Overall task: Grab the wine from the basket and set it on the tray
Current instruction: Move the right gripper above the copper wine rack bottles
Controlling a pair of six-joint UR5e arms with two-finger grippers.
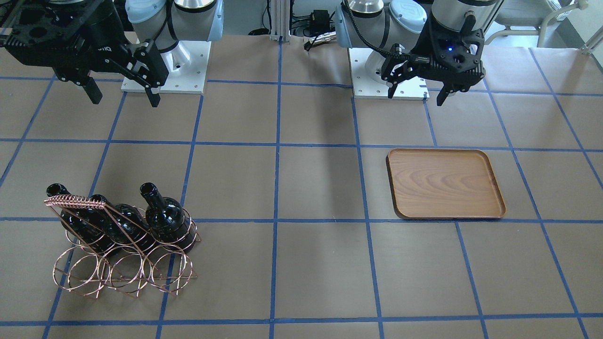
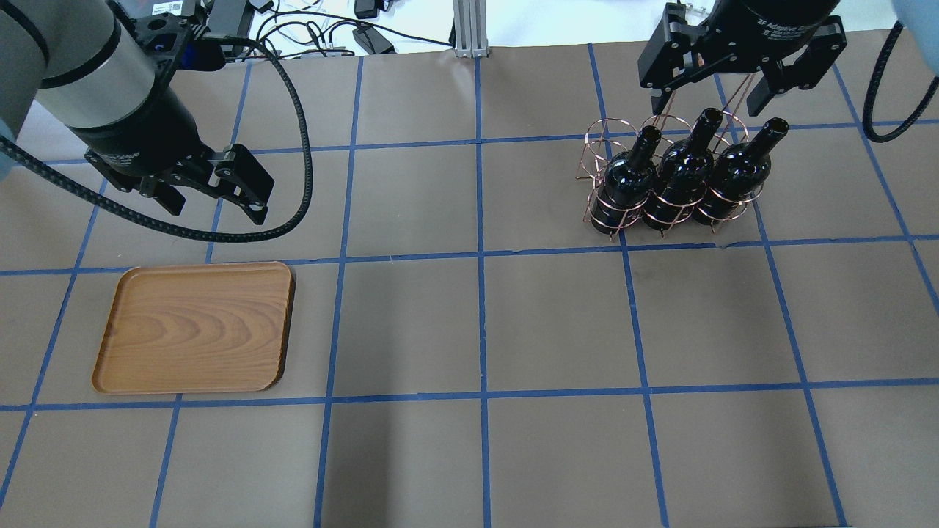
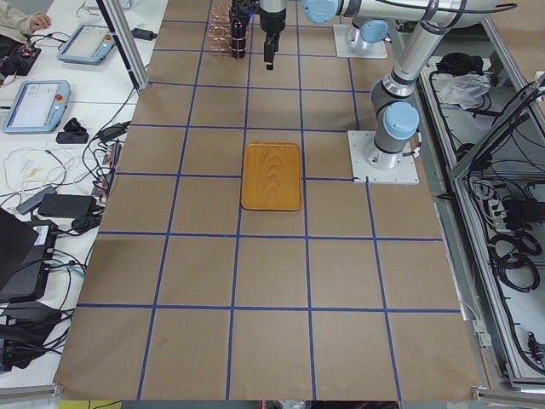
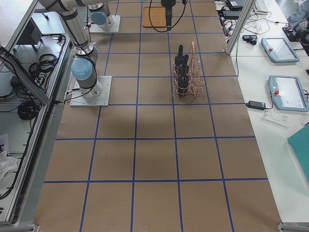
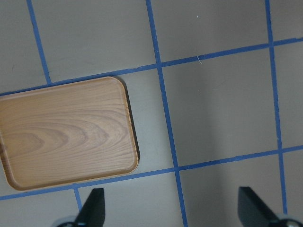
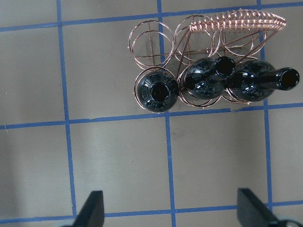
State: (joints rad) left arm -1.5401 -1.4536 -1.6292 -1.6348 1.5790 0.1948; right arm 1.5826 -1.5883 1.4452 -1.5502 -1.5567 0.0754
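Three near-black wine bottles stand in the copper wire basket, filling its near row in the overhead view. In the right wrist view the bottles sit below the coil-wrapped handle. My right gripper is open and empty, high above the basket; it also shows in the front view. The wooden tray lies empty on the table's left side. My left gripper is open and empty, hovering just beyond the tray's far edge. The tray also shows in the left wrist view.
The table is covered in brown paper with a blue tape grid. Both arm bases stand at the robot's edge. Cables and tablets lie on the side bench beyond the far edge.
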